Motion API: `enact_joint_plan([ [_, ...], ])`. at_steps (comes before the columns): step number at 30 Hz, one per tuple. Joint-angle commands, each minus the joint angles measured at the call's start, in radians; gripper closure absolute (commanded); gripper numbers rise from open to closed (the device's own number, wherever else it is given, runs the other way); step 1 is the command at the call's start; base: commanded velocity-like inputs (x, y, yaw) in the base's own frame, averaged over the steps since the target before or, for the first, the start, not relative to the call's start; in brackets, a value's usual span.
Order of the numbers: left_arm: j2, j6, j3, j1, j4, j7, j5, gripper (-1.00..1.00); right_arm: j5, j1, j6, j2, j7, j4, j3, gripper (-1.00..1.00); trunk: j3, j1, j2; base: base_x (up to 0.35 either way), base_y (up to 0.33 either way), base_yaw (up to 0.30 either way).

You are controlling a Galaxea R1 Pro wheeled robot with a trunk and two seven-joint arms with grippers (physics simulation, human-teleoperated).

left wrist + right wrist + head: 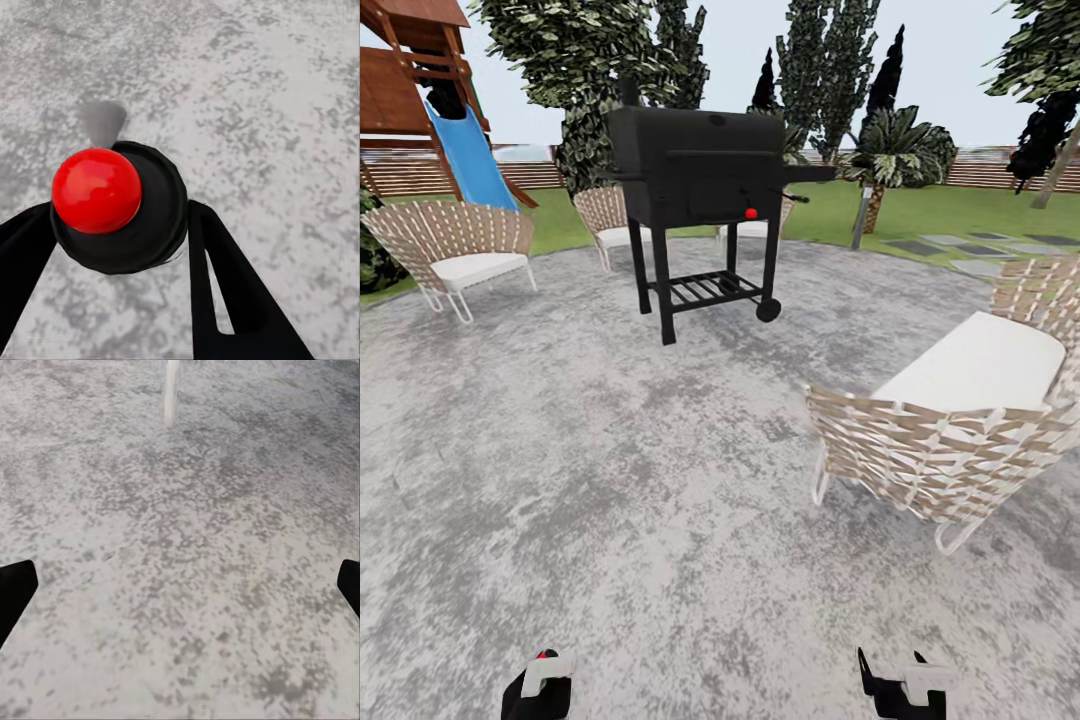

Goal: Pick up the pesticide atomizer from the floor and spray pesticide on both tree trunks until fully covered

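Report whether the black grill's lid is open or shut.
Shut. In the head view the grill stands upright on the grey paving, its dark lid closed down over the body with no gap showing.

Atomizer (112, 206) (black, red-capped) between left fingers

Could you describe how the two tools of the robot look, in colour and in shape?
In the head view, the left tool and right tool are black, each with a white block on it. The wrist views show flat, black, tapering fingers; one has a narrow slot cut through it.
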State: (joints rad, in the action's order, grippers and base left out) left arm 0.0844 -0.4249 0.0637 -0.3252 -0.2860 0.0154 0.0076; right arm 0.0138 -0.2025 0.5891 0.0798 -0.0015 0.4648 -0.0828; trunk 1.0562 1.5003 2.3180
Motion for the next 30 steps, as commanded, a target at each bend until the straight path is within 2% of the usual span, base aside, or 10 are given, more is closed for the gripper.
enact_joint_plan([
  [1,0.000,0.000,0.000,0.000,0.000,0.000,0.000,1.00,0.000,0.000,0.000,0.000,0.000,0.000,0.000,-1.00,0.000,0.000,0.000,0.237,0.242,0.003],
  [20,0.000,0.000,0.001,0.000,0.000,0.000,0.000,1.00,0.000,0.000,0.000,0.000,0.000,0.000,0.000,-1.00,-0.026,0.000,0.000,0.237,0.242,0.000],
  [30,0.000,0.000,0.001,0.000,0.000,0.000,0.000,1.00,-0.001,0.000,0.000,0.002,0.000,0.003,0.000,-1.00,-0.028,0.000,0.000,0.238,0.239,0.000],
])
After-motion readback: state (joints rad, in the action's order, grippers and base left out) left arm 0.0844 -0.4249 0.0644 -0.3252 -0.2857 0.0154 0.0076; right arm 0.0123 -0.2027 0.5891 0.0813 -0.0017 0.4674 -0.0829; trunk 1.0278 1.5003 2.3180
